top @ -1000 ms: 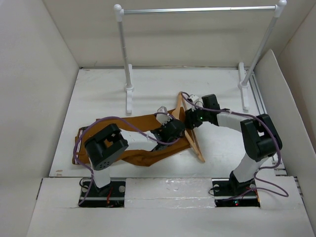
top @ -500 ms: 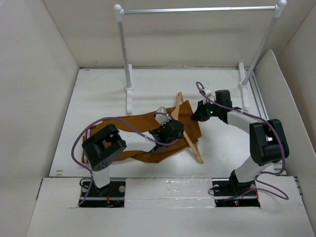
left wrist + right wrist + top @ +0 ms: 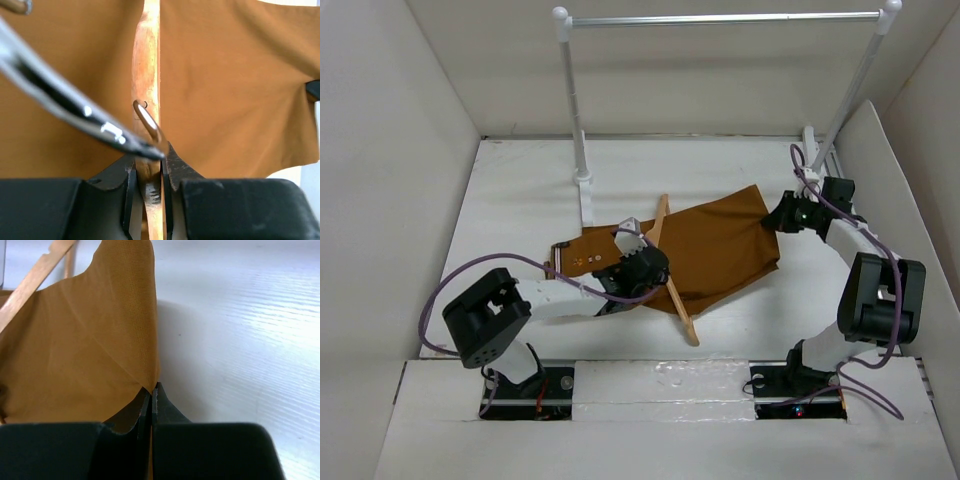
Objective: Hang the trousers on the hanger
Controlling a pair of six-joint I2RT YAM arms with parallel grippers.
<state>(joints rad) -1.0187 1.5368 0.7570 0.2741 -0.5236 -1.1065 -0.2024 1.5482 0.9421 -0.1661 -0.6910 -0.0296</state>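
Note:
The rust-brown trousers point(image 3: 712, 250) lie spread across the middle of the table, drawn through the tan wooden hanger point(image 3: 677, 305). My left gripper point(image 3: 642, 268) is shut on the hanger's wood point(image 3: 147, 100) beside its metal hook point(image 3: 147, 120). My right gripper point(image 3: 777, 217) is shut on the trousers' right edge point(image 3: 100, 340) and holds the cloth stretched to the right. The hanger's arm shows at the top left of the right wrist view point(image 3: 35, 275). The waistband end point(image 3: 582, 258) lies left of the hanger.
A silver rail point(image 3: 720, 20) on white posts point(image 3: 575, 110) stands at the back, its feet point(image 3: 584, 200) on the table just behind the trousers. White walls point(image 3: 390, 180) enclose the table on three sides. A raised white panel point(image 3: 880, 170) stands at the right.
My right gripper has pulled the trousers far to the right, spreading the cloth through the hanger. My left gripper and the hanger have shifted left and forward.

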